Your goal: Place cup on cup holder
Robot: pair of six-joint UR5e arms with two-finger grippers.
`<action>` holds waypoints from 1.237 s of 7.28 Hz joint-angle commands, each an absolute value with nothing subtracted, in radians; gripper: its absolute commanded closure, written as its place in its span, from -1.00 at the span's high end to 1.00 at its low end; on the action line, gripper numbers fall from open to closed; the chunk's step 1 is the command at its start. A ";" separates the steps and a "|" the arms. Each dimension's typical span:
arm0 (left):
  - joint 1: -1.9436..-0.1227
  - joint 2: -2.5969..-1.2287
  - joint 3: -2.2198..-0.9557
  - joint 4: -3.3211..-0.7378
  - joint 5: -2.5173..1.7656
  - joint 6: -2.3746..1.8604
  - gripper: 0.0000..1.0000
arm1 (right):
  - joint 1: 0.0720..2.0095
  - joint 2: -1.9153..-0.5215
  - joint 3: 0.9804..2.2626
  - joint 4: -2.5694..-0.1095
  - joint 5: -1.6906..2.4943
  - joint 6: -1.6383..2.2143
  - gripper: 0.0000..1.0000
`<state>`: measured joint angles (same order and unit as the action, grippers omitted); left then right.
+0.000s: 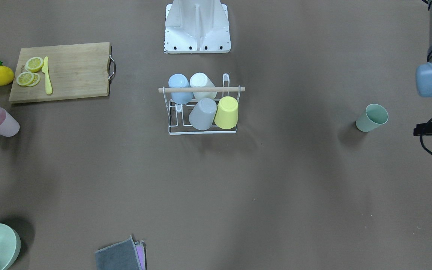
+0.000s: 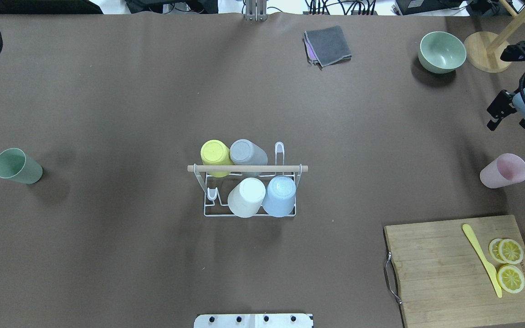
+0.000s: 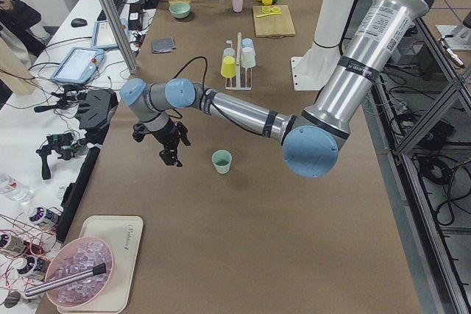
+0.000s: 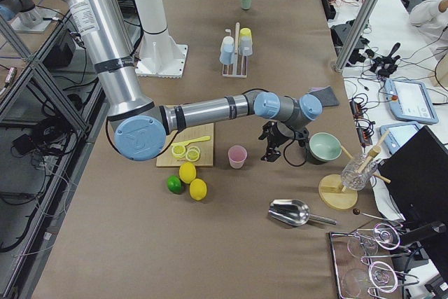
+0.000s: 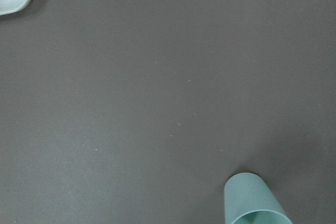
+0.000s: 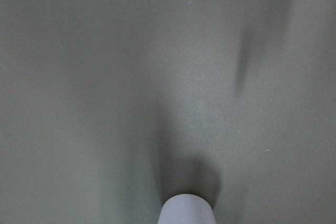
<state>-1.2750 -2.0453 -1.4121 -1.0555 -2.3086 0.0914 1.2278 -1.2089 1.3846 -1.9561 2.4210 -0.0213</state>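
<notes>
Four cups are held upturned on the cup holder [image 2: 248,168] at the middle of the table [image 2: 107,250]: yellow cup [image 2: 215,155], grey cup [image 2: 247,152], white cup [image 2: 247,197], blue cup [image 2: 280,195]. Two are stood upright: a green cup [image 2: 16,166] near the left gripper [image 3: 174,157], a pink cup [image 2: 505,171] near the right gripper [image 4: 269,153]. Both grippers' jaws are wide open.

Around the table's edges
Cutting board [image 2: 440,273] with lemon slices [image 2: 511,279] and a yellow knife [image 2: 482,259]; green bowl [image 2: 442,51]; grey cloth [image 2: 330,44] (folded, purple beneath).
</notes>
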 commanded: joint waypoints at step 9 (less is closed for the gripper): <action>-1.103 -2.151 -1.128 -0.880 -2.379 0.236 0.95 | 1.154 -1.115 1.224 -2.155 2.393 -0.161 0.91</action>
<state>-1.1035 -2.1464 -1.1515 -0.8759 -2.3701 0.2289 1.1650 -1.1144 1.2349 -2.1429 2.3941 -0.1500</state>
